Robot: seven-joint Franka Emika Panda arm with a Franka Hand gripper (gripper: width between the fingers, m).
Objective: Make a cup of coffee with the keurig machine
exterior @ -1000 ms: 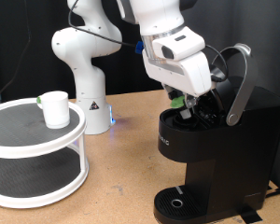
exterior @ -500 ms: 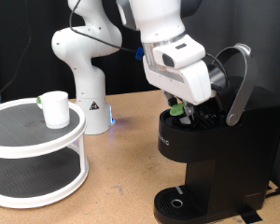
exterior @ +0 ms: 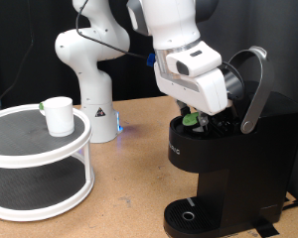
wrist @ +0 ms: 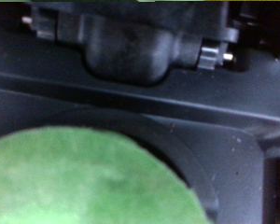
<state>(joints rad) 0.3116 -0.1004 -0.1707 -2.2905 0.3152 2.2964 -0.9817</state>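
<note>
black and boxy, the single-serve keurig machine [exterior: 228,159] with silver-grey trim stands on the brown bench [exterior: 129,188], its arched grey lid handle [exterior: 256,84] raised and the brew chamber exposed. the white arm's end effector [exterior: 197,116] is lowered into that opening beside a small green-topped pod [exterior: 191,120]; whether it is clenched or released cannot be told. the wrist view shows the pod's green top [wrist: 89,177] close against dark housing. the small white cylindrical cup [exterior: 59,115] sits well apart on a white two-tier round stand [exterior: 40,164], not under the spout. brewing looks unstarted.
</note>
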